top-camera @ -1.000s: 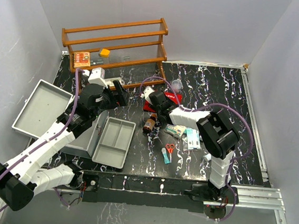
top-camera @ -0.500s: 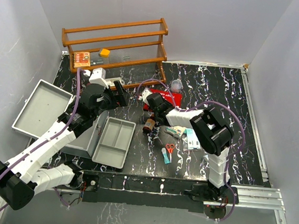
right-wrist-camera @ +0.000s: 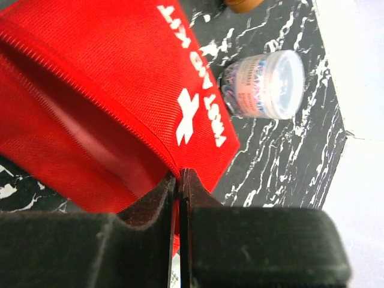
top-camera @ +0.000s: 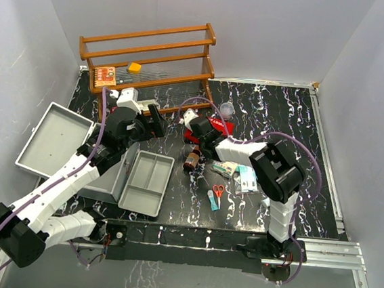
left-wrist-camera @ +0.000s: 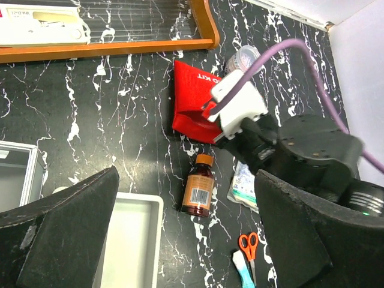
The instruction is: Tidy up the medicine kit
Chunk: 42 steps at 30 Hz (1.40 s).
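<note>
Right hand (right-wrist-camera: 179, 180) is clamped tight on the edge of the red first-aid pouch (right-wrist-camera: 102, 84), upper middle of the desk (top-camera: 283, 112); a clear lidded jar (right-wrist-camera: 264, 84) sits just beside the pouch; left hand (top-camera: 155, 121) hangs spread wide, gripping nothing, in front of the wooden rack (top-camera: 146, 58); the medicine kit (top-camera: 105, 182) lies at the left of the overhead view, lid (top-camera: 55, 139) thrown open, grey tray (top-camera: 146, 180) just right of the case; a brown bottle (top-camera: 192, 160) lies between tray and pouch.
</note>
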Tool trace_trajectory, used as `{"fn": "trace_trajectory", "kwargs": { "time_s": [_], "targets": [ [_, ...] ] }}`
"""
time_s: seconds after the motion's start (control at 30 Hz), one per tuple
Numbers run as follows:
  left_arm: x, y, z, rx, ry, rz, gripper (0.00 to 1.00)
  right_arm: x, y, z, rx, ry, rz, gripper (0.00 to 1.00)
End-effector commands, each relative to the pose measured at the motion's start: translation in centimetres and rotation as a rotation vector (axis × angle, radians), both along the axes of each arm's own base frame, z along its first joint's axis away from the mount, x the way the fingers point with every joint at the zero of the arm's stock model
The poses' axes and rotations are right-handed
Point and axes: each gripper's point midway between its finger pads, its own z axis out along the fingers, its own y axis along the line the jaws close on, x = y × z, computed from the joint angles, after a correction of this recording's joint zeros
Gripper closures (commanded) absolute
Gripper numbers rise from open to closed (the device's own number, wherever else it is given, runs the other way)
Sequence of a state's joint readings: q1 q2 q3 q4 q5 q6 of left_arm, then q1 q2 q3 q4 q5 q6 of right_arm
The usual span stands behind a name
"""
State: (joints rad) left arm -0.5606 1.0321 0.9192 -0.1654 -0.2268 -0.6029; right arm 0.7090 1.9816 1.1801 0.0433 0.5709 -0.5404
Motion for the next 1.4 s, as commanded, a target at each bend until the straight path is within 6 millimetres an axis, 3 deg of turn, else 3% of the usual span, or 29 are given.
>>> {"fn": "trace_trajectory", "kwargs": {
  "time_s": [0.0,0.23,0.3,0.33,0.5,0.63,0.8,0.97,1.13,1.37],
  "targets": [
    [0.2,-0.4,0.7,-0.015,-0.016,-0.01,0.05,0.8,1.3,7.5,0.189,-0.134,-0.023,1.0],
    [0.3,-0.1,1.4,-0.011,-0.036,0.001,0.03,0.5,1.1,10.9,0.29,-0.2,-0.056,1.0],
    [0.3,0.0,1.4,-0.006,-0.036,0.002,0.01,0.2,0.9,10.9,0.314,-0.2,-0.072,1.0],
    [0.2,0.0,1.3,-0.006,-0.032,0.001,0.01,-0.1,0.8,12.0,0.347,-0.209,-0.074,1.0],
    [-0.3,-1.2,-0.2,-0.016,-0.001,-0.067,0.01,-2.1,1.5,12.7,0.514,-0.127,-0.104,1.0],
    [-0.6,-2.9,-0.6,-0.041,-0.008,-0.159,0.01,-4.1,1.7,12.3,0.644,-0.017,-0.194,1.0],
    [-0.8,-5.5,-1.7,-0.065,0.041,-0.283,0.01,-7.5,0.7,9.6,0.723,0.141,-0.372,1.0],
    [-1.7,-8.3,-4.2,-0.107,0.179,-0.413,0.11,-10.9,0.6,8.5,0.848,0.266,-0.47,1.0],
    [-3.0,-9.8,-6.2,-0.172,0.257,-0.474,0.1,-13.3,0.2,8.5,0.983,0.306,-0.547,1.0],
    [-3.7,-11.2,-6.6,-0.29,0.281,-0.488,0.11,-15.3,2.0,9.5,1.248,0.387,-0.549,1.0]
  ]
}}
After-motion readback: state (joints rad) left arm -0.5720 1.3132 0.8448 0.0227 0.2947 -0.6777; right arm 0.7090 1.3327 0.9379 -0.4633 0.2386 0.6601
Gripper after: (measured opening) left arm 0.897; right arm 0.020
